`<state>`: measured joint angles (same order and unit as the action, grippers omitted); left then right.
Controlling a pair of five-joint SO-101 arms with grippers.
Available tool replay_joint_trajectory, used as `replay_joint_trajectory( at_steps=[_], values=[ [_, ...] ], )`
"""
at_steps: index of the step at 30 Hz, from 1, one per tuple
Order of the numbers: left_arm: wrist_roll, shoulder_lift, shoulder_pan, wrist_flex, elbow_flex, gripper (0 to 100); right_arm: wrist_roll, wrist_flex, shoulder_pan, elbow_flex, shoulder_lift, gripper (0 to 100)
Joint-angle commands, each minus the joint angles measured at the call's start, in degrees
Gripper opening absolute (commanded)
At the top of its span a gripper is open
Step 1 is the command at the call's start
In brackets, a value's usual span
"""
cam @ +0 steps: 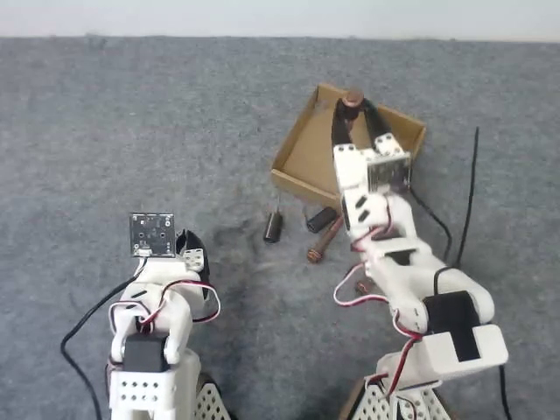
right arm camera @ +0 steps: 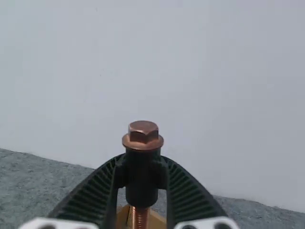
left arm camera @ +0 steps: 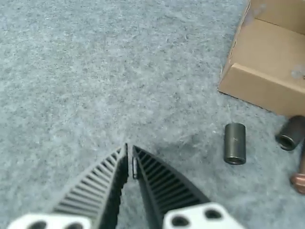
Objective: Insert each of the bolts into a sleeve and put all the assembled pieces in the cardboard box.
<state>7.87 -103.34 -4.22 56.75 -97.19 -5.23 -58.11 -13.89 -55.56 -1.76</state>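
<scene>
Bolt (right arm camera: 143, 136) inside sleeve (right arm camera: 141, 183), gripped upright in right hand (right arm camera: 142, 167), over cardboard box (cam: 306, 149).

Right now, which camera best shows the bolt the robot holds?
The right wrist view: the bolt stands close up, copper head above the dark sleeve that the right gripper clamps. The high view shows it small above the cardboard box. The left wrist view faces loose sleeves instead.

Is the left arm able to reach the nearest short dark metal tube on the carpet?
Probably yes: only bare grey carpet lies between the left claw and the dark metal tube. The shut claw would need to open first.
</scene>
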Motion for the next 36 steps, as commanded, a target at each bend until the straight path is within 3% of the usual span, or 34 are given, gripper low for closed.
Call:
replay_joint_trajectory(
  at_steps=[1, 6, 10, 20, 36],
  values=[
    [-0.79, -0.7, -0.35, -1.49, 0.66, 1, 1.05, 11.82, 1.98, 9.93, 3.82, 0.6],
    [-0.79, -0.62, -0.44, -2.55, 0.66, 1, 1.32, 34.59, 2.33, 18.55, 3.74, 0.6],
    [-0.79, -0.62, -0.53, -2.55, 0.66, 1, 5.98, 46.02, 2.33, 23.47, 3.74, 0.6],
    [-0.79, -0.62, -0.7, -2.37, 0.66, 1, 8.79, 65.8, 2.24, 32.62, 1.54, 0.6],
    [-0.79, -0.62, -0.79, -2.29, 0.66, 1, 8.97, 94.29, 7.6, 60.13, -24.13, 0.9]
  ],
)
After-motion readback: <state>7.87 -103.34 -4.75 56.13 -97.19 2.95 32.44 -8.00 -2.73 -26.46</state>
